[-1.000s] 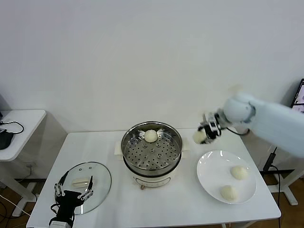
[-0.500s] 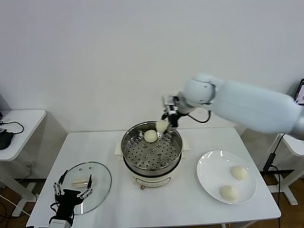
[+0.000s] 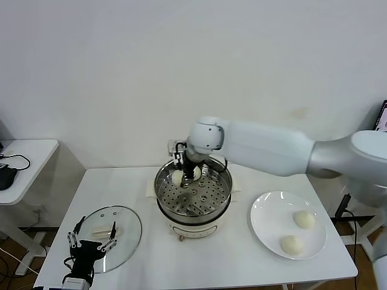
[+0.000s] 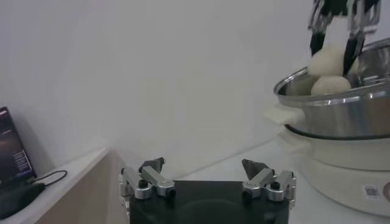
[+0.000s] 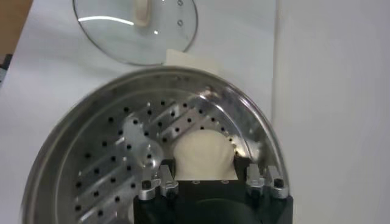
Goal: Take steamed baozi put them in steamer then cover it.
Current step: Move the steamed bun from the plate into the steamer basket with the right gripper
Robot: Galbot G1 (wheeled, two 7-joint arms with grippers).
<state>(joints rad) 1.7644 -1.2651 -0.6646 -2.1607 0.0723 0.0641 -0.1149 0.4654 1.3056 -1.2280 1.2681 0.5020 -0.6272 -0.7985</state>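
My right gripper (image 3: 183, 169) reaches over the steamer (image 3: 181, 211) and is shut on one steamed baozi (image 3: 178, 177), low over the perforated tray at its back left. In the right wrist view this baozi (image 5: 204, 155) sits between the fingers above the tray (image 5: 91, 152). A second baozi (image 3: 196, 173) lies in the steamer just beside it, partly hidden by the gripper. Two more baozi (image 3: 304, 219) (image 3: 292, 244) rest on the white plate (image 3: 269, 217). The glass cover (image 3: 121, 226) lies flat on the table at the front left. My left gripper (image 3: 92, 244) waits open at its near edge.
A small side table (image 3: 27, 157) with a cable and a dark device stands to the left of the white work table. The wall runs close behind the steamer. The plate sits near the table's right edge.
My right arm has swung from above the plate leftward across the steamer, carrying the baozi down to the tray's back left. The left arm has not moved.
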